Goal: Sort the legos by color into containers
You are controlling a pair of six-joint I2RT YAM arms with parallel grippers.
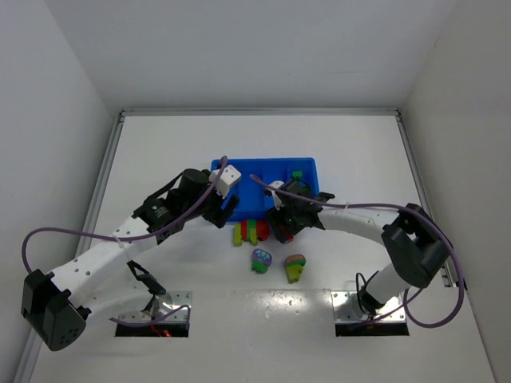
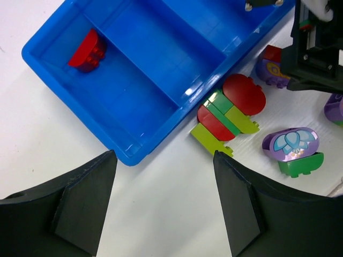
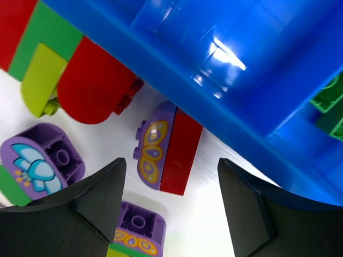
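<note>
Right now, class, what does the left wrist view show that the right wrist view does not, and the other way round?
Only the left wrist view: a red brick lying inside a tray compartment. Only the right wrist view: a green brick in a tray compartment. Both show the blue tray, the red-and-green cluster beside it, and the purple flower brick.

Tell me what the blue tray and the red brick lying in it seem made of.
The blue tray looks like hard moulded plastic, glossy: white glare spots sit on its walls and dividers. The red brick seems rigid plastic too, smooth and shiny, with a clean rounded edge. Which plastic cannot be told.
</note>
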